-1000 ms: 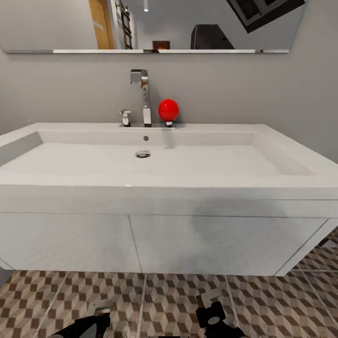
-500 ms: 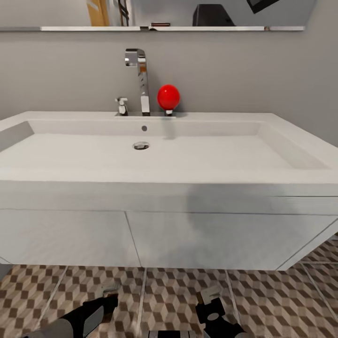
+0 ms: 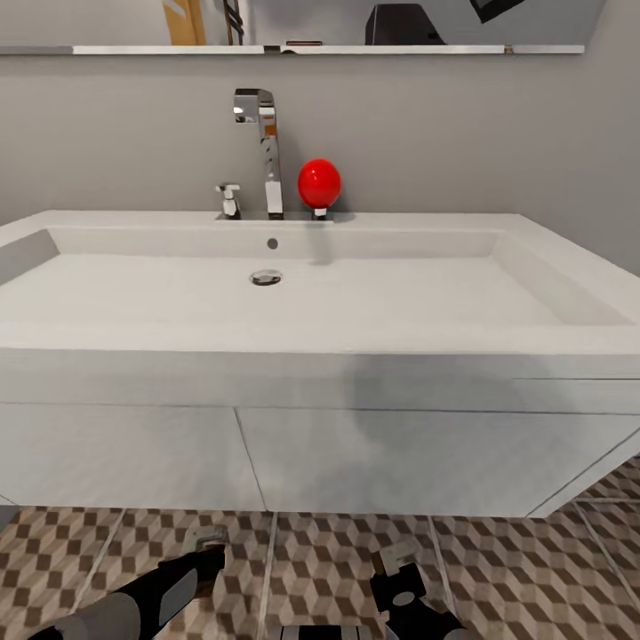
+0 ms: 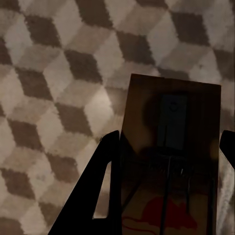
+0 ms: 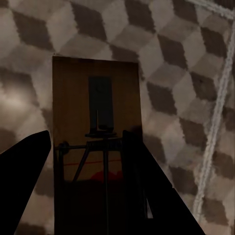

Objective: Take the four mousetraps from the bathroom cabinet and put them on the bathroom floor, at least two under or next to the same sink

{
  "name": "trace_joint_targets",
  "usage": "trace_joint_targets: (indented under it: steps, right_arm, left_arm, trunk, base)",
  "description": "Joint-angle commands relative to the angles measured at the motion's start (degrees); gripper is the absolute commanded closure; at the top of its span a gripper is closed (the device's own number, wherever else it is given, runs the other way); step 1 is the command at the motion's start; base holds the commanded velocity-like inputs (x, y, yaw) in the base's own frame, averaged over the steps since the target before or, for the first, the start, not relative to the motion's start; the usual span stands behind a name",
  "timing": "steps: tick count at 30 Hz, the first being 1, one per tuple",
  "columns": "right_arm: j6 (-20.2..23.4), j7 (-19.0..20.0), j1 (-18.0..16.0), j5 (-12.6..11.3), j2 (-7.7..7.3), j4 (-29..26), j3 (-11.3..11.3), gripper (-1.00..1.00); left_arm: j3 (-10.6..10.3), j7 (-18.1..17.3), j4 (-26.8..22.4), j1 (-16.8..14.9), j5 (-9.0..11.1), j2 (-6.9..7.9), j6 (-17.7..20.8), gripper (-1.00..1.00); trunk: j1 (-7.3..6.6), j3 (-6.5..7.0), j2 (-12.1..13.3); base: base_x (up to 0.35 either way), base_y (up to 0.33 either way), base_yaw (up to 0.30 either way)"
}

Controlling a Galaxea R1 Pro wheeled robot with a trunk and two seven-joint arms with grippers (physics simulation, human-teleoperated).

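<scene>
On the left, the left claw hangs low over the bathroom floor, just in front of the sink. In the left wrist view its fingers are clamped on a mousetrap, a flat brown board with thin metal parts, held above the cube-patterned tiles; whether it touches them cannot be told.

In the middle, the sink's white body hangs clear of the floor, with a chrome faucet and a red ball at the back of the basin.

To the right, the right claw also sits low over the tiles before the sink. In its wrist view its fingers grip a second mousetrap in the same way, with a grout line running nearby.

As a judgement of progress: two traps are out of the cabinet and at the sink, ready to be set down under or beside it, which would meet the sink condition. Neither is released yet. Where the other two traps are cannot be told, so they probably remain to be fetched and laid on this floor.
</scene>
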Motion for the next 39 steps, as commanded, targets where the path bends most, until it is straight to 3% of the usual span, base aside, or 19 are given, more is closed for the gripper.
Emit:
trace_joint_targets:
  steps: [1, 27, 39]
  right_arm:
    - [-0.12, -0.27, -0.04, 0.22, 0.01, 0.09, 0.06, 1.00]
    - [-0.30, 0.28, -0.04, 0.22, 0.01, -0.34, 0.13, 1.00]
    - [-0.09, 0.21, -0.42, 0.22, 0.01, -0.46, 0.14, 1.00]
  left_arm:
    - [-0.44, 0.56, -0.22, -0.01, 0.28, 0.06, 0.28, 1.00]
    - [-0.52, 0.69, -0.19, -0.01, 0.43, 0.00, 0.00, 1.00]
    - [-0.36, 0.58, 0.18, 1.97, 0.46, 0.49, -0.28, 1.00]
  trunk:
    - [0.01, -0.04, -0.02]
    - [0.01, -0.04, -0.02]
    - [0.01, -0.04, -0.02]
  base:
    - [0.209, 0.000, 0.000]
    - [0.016, 0.000, 0.000]
    - [0.000, 0.000, 0.000]
